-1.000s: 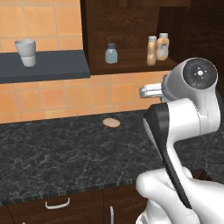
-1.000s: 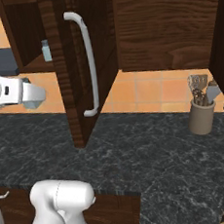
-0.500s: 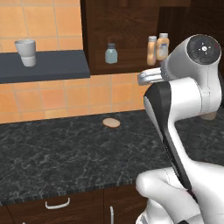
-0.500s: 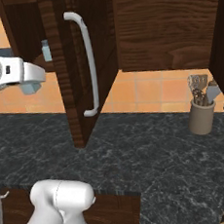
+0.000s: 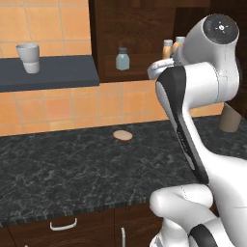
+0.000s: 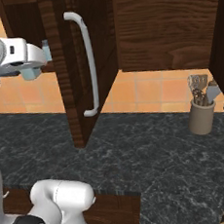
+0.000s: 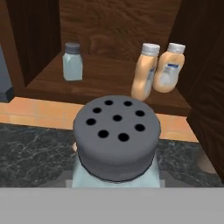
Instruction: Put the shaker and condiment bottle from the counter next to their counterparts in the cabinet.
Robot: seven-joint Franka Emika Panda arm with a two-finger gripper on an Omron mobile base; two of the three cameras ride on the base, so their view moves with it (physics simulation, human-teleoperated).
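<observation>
In the left base view the arm rises from the lower right, its hand lifted to the open cabinet; a shaker twin stands on the cabinet floor near its left wall, and two orange bottles peek out beside the arm. A cup sits on the grey wall shelf, and a tan disc lies near the back edge of the black surface. In the right base view the claw is at the left, just beside the cabinet door with its white handle, grasping the shaker; a utensil holder stands at the back right of the surface. In the hand view the shaker's holed grey cap is close up, held off the surface, with the slim bottle touching its wider twin at the cabinet's right.
</observation>
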